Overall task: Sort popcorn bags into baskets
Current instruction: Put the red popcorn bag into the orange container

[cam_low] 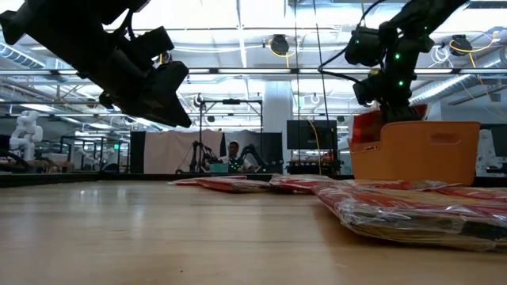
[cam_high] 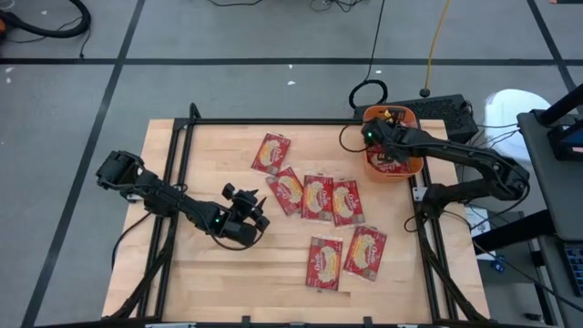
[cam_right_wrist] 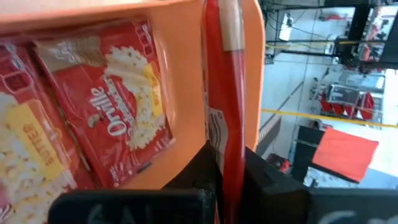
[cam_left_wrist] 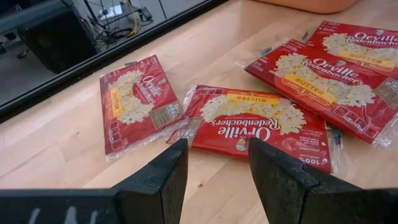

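Contents of the rounded orange plastic bin (cam_high: 408, 165) at the table's far right were mostly hidden by the right gripper (cam_right_wrist: 227, 168), pinched on an upright flat red popcorn packet (cam_right_wrist: 219, 93). Left gripper (cam_left_wrist: 214, 163) hovered, fingers apart and empty. Loose packets (cam_high: 317, 196) littered the pale wooden tabletop (cam_high: 200, 273); a cluttered workshop sat beyond.

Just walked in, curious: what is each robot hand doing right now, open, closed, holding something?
Left hand: open, empty, above the table near the loose popcorn bags.
Right hand: shut on a popcorn bag at the orange basket.

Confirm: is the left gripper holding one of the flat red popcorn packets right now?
No: the left gripper hangs open and empty above the wooden table, packets lying ahead.
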Action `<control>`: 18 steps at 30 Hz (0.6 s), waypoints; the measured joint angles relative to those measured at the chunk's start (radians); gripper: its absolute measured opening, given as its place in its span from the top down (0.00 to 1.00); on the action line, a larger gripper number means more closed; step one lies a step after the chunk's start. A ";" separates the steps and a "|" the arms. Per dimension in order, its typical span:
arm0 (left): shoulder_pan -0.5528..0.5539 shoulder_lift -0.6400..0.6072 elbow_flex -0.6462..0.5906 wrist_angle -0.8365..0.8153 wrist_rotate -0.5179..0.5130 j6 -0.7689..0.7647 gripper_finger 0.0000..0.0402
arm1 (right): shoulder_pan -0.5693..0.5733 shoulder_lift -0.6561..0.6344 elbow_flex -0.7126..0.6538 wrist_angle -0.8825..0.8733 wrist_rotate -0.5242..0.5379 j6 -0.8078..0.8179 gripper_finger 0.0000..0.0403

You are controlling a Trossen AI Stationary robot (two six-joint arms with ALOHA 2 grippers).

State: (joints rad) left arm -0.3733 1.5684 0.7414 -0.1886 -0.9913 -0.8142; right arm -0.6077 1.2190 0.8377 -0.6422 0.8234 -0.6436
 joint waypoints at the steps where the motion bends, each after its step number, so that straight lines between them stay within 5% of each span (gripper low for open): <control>1: 0.000 0.000 0.000 0.000 0.000 0.001 0.57 | -0.007 0.000 -0.006 0.012 -0.014 -0.012 0.96; 18: -0.002 0.000 0.000 0.002 0.048 0.026 0.57 | -0.078 0.000 -0.120 0.215 -0.103 -0.181 0.96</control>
State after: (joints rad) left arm -0.3748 1.5684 0.7414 -0.1865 -0.9432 -0.7879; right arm -0.6862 1.2190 0.7177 -0.4271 0.7200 -0.8242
